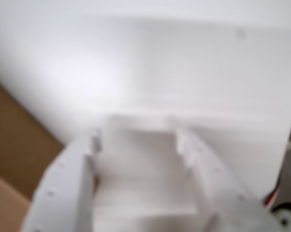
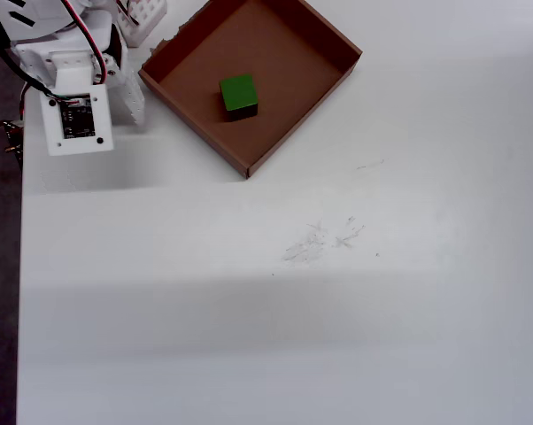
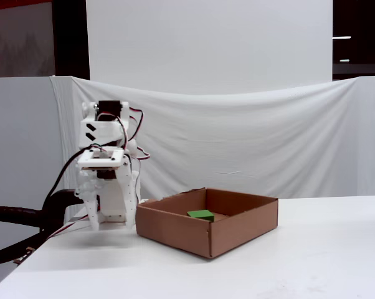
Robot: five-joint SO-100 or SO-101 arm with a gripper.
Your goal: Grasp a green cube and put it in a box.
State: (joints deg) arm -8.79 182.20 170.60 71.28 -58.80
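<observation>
The green cube (image 2: 239, 93) lies on the floor of the brown cardboard box (image 2: 324, 40), near its middle; in the fixed view only the cube's top (image 3: 201, 214) shows above the box wall (image 3: 175, 233). My gripper (image 1: 138, 142) is folded back at the arm's base, left of the box in the overhead view (image 2: 129, 99) and in the fixed view (image 3: 113, 219). The blurred wrist view shows its two white fingers (image 1: 70, 179) apart with only white table between them, holding nothing. A brown corner of the box (image 1: 10, 140) shows at the left edge of that view.
The white table (image 2: 293, 310) stretches wide in front of the box, with faint scuff marks (image 2: 320, 241). Its left edge (image 2: 20, 292) runs beside the arm base. Cables (image 3: 25, 218) hang off the left side. A white cloth backdrop (image 3: 250, 143) stands behind the table.
</observation>
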